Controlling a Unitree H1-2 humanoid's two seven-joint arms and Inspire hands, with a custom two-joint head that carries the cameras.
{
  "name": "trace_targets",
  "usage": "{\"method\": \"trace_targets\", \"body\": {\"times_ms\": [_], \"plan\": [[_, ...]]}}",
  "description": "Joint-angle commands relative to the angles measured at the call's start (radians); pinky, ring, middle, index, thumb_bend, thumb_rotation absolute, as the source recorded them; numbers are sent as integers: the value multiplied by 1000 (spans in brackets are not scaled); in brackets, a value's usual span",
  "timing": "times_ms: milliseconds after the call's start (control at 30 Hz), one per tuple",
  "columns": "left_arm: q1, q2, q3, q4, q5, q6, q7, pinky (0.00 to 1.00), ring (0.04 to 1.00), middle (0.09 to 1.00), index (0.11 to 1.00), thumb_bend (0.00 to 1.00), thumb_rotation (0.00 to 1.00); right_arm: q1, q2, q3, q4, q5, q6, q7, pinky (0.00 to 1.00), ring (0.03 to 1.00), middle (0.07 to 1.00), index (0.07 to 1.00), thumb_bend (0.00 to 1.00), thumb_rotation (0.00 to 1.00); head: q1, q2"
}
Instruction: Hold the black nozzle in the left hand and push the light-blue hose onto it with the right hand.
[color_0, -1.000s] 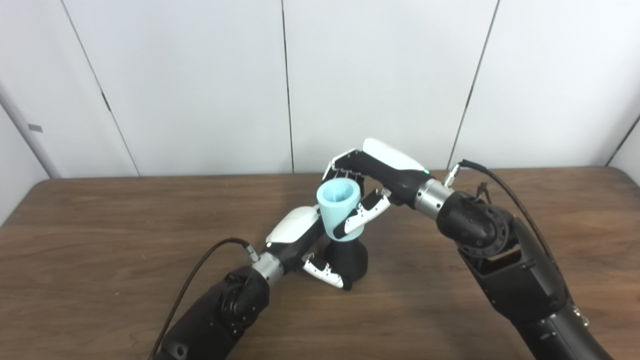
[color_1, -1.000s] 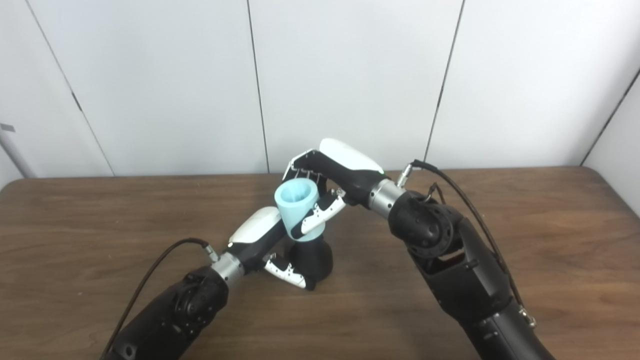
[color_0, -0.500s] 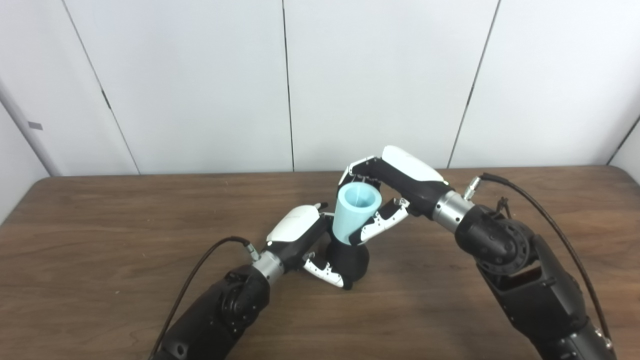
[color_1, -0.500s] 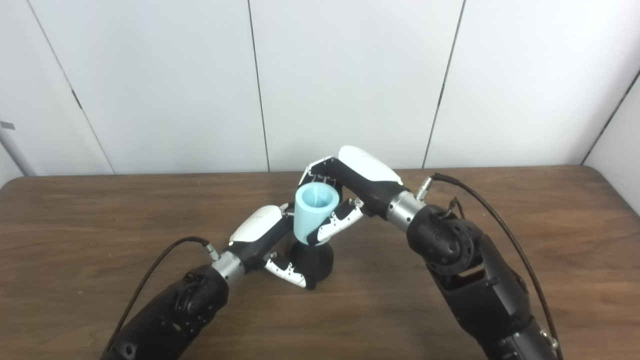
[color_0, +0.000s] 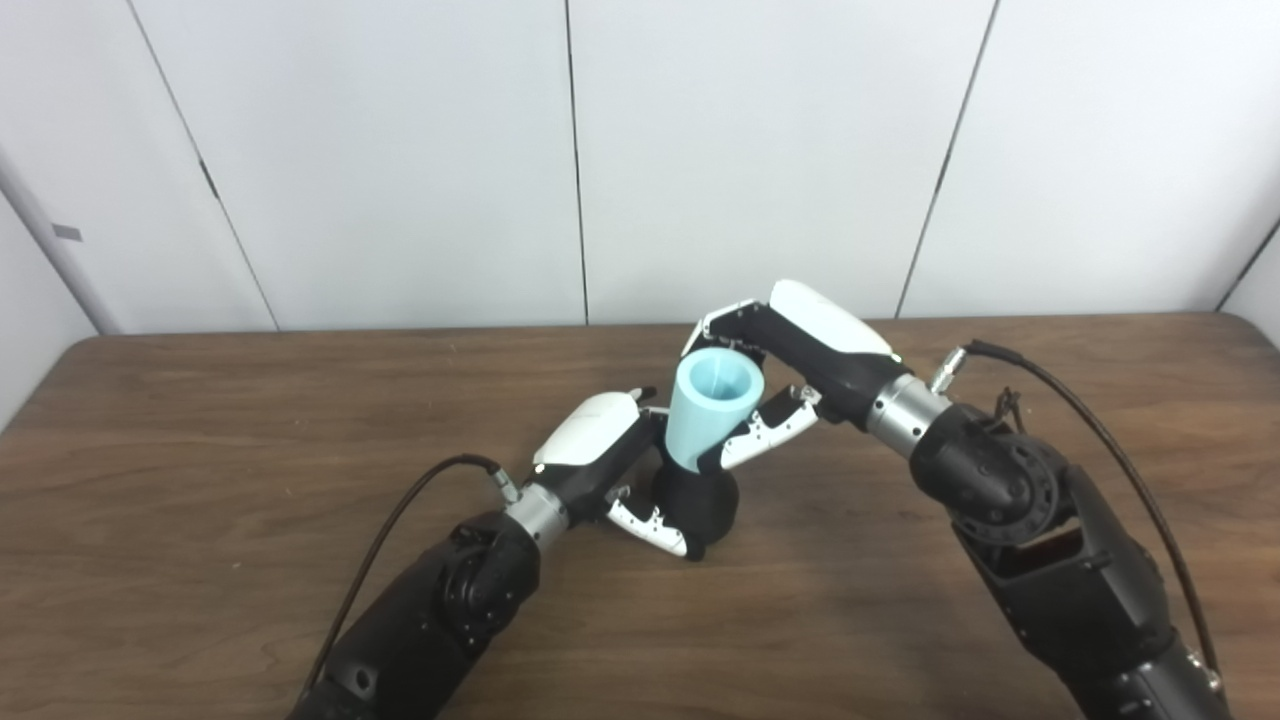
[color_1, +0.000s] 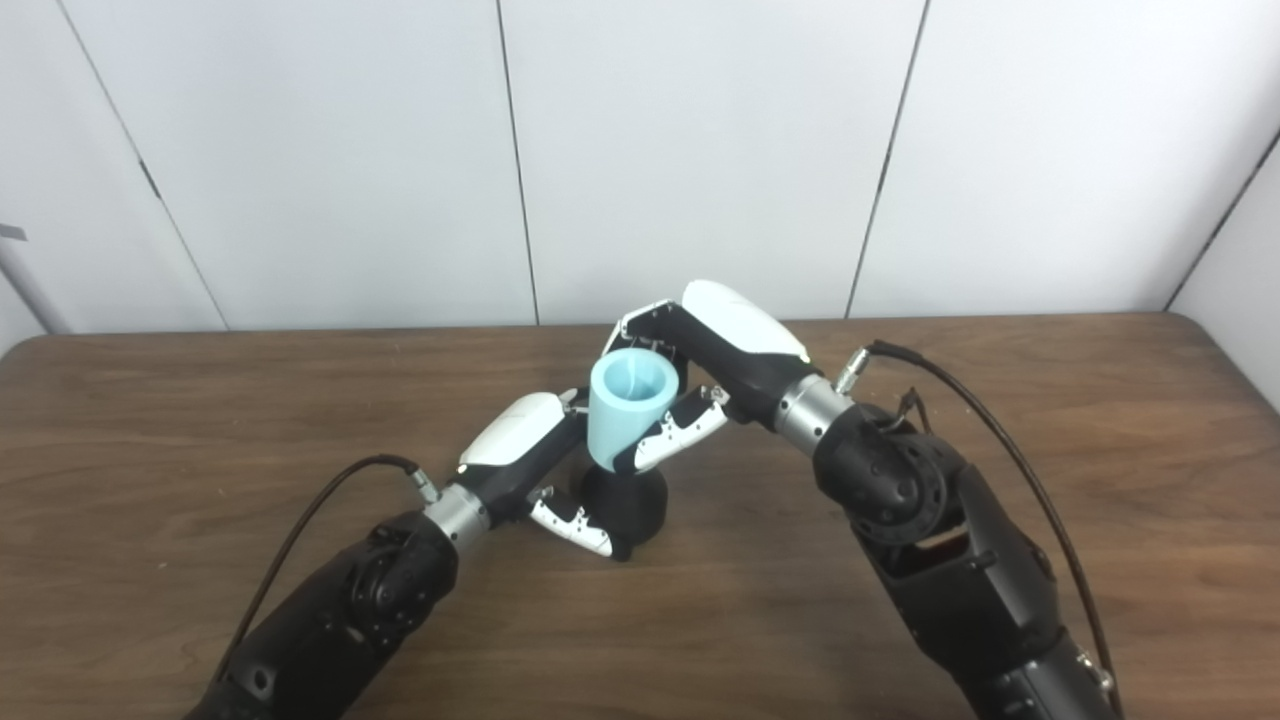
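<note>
1. Left hand (color_0: 600, 460): fingers wrapped round the black nozzle (color_0: 700, 505), thumb (color_0: 650, 527) curled across its near side low down. Part-open grip, nozzle held. The hand reaches in from the nozzle's left.
2. Black nozzle: sits directly right of the left palm, wide base down on the wooden table (color_0: 200, 450), or very close to it; contact at the base cannot be confirmed. Long axis near vertical, narrow end pointing up into the hose.
3. Right hand (color_0: 790, 365): closed round the light-blue hose (color_0: 708, 410). Fingers (color_0: 725, 325) hook over the far side of the rim, thumb (color_0: 765, 440) presses the near right flank. Hose held.
4. Light-blue hose: short tapered sleeve, below and left of the right palm, directly above the left hand's thumb. Long axis close to upright, top leaning slightly right, towards the right hand. Wide open mouth faces up and towards the cameras; narrow end points down.
5. Junction: the hose's narrow end meets the top of the nozzle, and the two axes are roughly in line. How far the nozzle tip reaches inside cannot be told, since the hose wall hides it.
6. Hands relative to each other: the right hand is above and to the right of the left; the right thumb tip lies just beside the left hand's fingers at the joint.
7. Cables (color_0: 400, 520) run back along each forearm from the wrists.
</note>
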Motion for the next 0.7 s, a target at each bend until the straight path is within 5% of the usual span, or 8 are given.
{"method": "trace_targets", "body": {"times_ms": [0, 233, 667], "plan": [[64, 12, -43, 79, 57, 72, -104, 1000, 591, 488, 481, 526, 0, 1, -8, 40, 33, -16, -28, 31, 361, 411, 490, 514, 516, 0, 2, -1], [68, 13, -42, 69, 55, 83, -113, 1000, 606, 500, 474, 525, 0, 3, -27, 66, 67, -34, -75, 14, 355, 406, 484, 520, 516, 0, 3, 0], [70, 12, -40, 68, 52, 86, -118, 1000, 604, 502, 472, 524, 0, -5, -48, 60, 40, -27, -10, 39, 358, 404, 488, 519, 515, 0, -5, 2]]}}
